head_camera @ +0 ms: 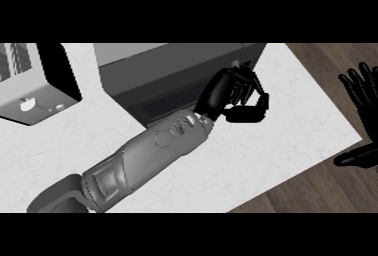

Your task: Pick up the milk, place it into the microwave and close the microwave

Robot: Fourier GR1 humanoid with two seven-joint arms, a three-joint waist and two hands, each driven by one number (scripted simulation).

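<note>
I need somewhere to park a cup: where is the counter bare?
Bare: the counter right of the microwave, and the front-left stretch below the toaster. Crowded: the microwave's front, where the left hand sits.

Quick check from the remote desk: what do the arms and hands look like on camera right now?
The left forearm is a grey, rounded shell with panel seams and a darker elbow section. Its left hand is glossy black with segmented fingers. The right hand is black too. No cables are visible.
</note>
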